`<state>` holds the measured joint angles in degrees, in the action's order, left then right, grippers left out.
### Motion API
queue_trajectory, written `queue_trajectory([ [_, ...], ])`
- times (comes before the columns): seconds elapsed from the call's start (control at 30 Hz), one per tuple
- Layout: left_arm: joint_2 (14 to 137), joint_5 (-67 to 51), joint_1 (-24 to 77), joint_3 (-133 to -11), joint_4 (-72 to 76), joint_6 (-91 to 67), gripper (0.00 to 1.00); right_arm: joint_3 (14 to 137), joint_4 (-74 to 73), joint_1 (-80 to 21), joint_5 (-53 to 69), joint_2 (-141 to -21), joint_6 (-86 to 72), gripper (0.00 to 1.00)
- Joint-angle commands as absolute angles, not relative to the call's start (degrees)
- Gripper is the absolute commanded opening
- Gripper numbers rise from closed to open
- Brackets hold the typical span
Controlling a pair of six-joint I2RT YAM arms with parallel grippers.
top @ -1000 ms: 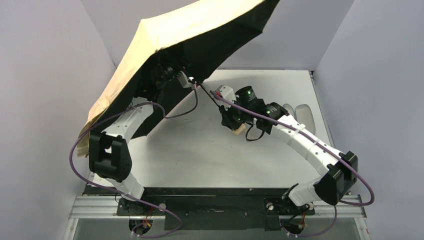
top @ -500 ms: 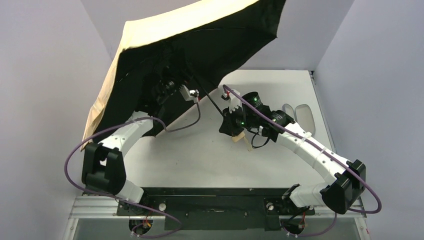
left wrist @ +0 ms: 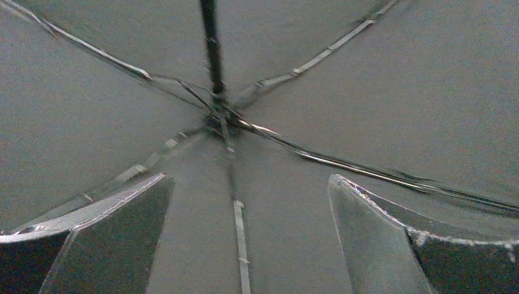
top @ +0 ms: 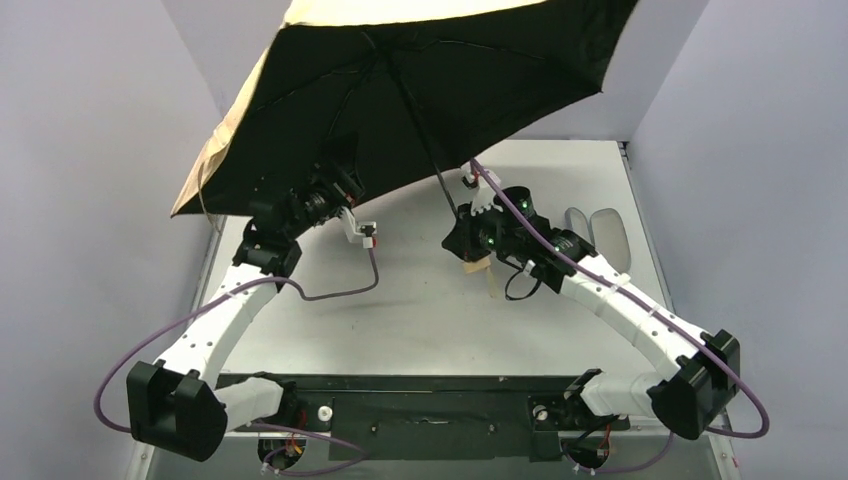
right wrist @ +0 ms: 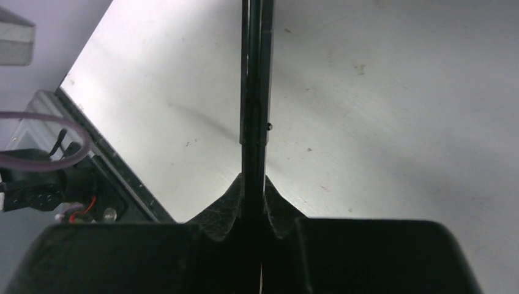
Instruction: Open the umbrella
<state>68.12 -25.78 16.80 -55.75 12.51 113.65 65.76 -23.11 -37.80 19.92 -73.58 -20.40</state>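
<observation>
Top external view: umbrella fully spread, held up over the far half of the table. Black lining faces the camera; peach outer cloth shows only along the upper and left edges. Thin black shaft slants from the centre of the canopy down to the right tool. Beige handle pokes out just below that tool.

Right wrist view adds what the top view cannot settle: both fingers are pressed tight against the shaft, no gap either side. Shaft runs straight up out of the grip, bare table behind it.

Left tool sits under the lower left rim of the canopy, in front of the dark lining. Left wrist view looks up into the lining: metal ribs fan out from the hub. Its fingers stand wide apart, with nothing between them and clear of the cloth.
</observation>
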Motion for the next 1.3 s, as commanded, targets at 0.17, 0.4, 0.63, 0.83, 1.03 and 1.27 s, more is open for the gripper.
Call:
queue_trajectory([
  [0.17, 55.7, -18.7, 16.0, -50.1, 6.0, 91.4, 0.97, 56.0, -2.4, -39.2, -7.1, -62.7, -21.5, 0.0],
  [0.4, 47.7, -10.4, 16.3, -46.7, -3.1, 71.1, 0.97, 51.4, 5.9, -43.4, -29.8, -68.1, -22.3, 0.0],
  [0.63, 37.0, -2.5, 15.3, -45.0, -20.7, 49.4, 0.97, 52.1, 15.4, -47.6, -40.5, -79.8, -17.8, 0.0],
  [0.83, 25.2, 1.7, 14.2, -41.1, -31.6, 38.3, 0.97, 48.8, 19.3, -51.0, -40.1, -84.8, -22.0, 0.0],
  [1.03, 19.0, -2.6, 14.2, -40.2, -42.7, 35.2, 0.97, 48.0, 19.6, -52.5, -36.2, -89.3, -24.7, 0.09],
  [1.27, 18.0, -3.1, 14.2, -38.2, -46.2, 36.7, 0.97, 45.9, 21.3, -53.0, -30.0, -90.1, -21.8, 0.53],
])
